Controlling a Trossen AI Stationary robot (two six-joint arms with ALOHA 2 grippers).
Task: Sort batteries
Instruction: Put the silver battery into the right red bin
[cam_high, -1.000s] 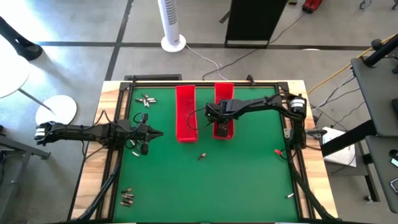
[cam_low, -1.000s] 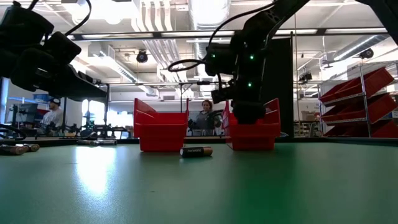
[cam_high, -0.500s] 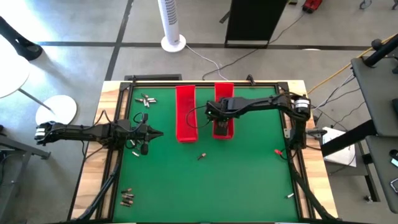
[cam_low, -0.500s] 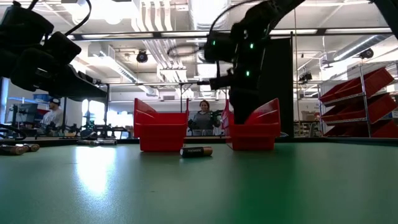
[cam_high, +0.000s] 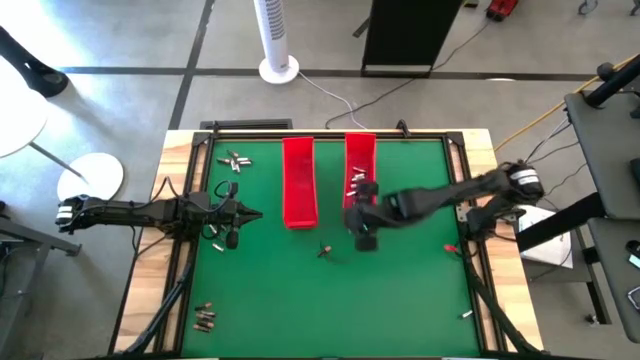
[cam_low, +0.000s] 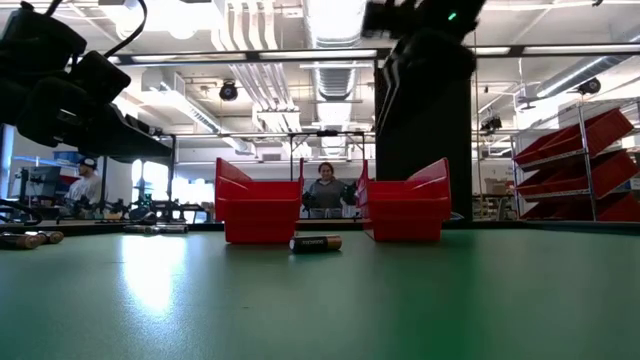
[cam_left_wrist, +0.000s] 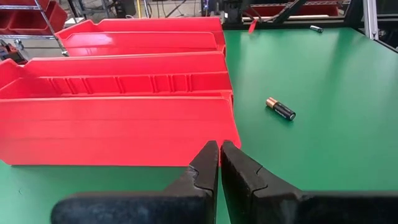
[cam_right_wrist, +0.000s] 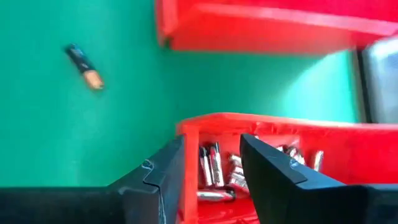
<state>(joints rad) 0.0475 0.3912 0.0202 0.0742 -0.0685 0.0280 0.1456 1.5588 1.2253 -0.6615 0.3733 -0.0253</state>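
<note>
text: none legible | battery (cam_low: 316, 242) label: print too small to read

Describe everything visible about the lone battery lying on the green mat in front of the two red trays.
The lone battery is a small cylinder with a black body and a copper-coloured end, seemingly metal-cased. It lies on its side on the green mat, in front of the gap between the two red trays, apart from both. Nothing touches it. The right gripper hovers to its right, jaws open and empty.
</note>
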